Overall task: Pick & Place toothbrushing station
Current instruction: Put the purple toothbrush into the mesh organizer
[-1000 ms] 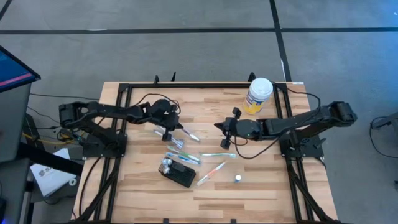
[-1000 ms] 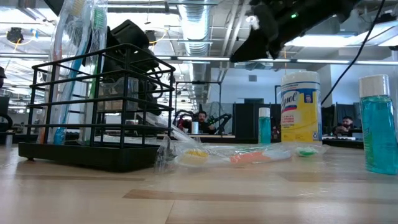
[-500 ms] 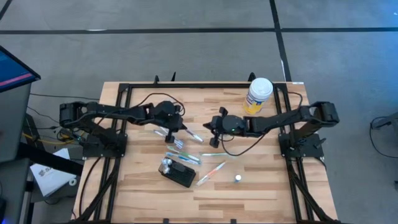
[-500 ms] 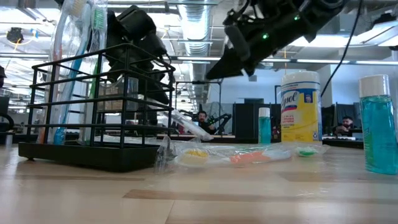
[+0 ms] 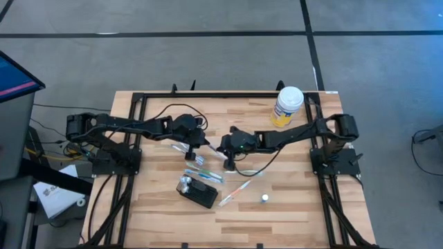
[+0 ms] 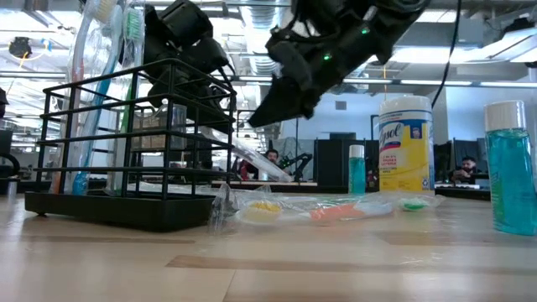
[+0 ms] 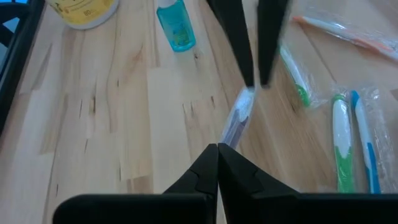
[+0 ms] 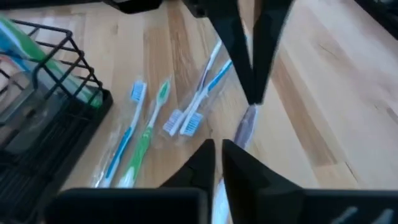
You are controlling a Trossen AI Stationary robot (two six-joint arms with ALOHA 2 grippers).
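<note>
— Where do we have the station (image 5: 196, 192)?

— On the table (image 5: 291, 207), towards the front edge and a little to the left arm's side of the middle, well apart from both grippers. It is a black wire holder. In the low view we see packaged brushes (image 6: 101, 84) standing upright in it, one blue, one green.

— And the left gripper (image 5: 199, 142)?

— Above the middle of the table, behind the station. Its fingers are pressed together on one end of a wrapped brush (image 7: 238, 118), which slants up off the wood.

— The right gripper (image 5: 223, 148)?

— Reaching in from the other side, right at the free end of that same brush. We cannot tell whether it is spread or pinching the wrapper.

— Any writing we can read?

— Only on the canister (image 6: 405, 143) at the back right: white lid, yellow label, "Lysol" in blue script. The smaller print below it is too small for us.

— What else lies around?

— Loose wrapped brushes (image 5: 205, 174) just behind the station, and one with an orange end (image 5: 235, 193) just to its right. A blue bottle (image 6: 510, 164) with a white cap stands at the low view's right edge; we make out no label on it.
</note>
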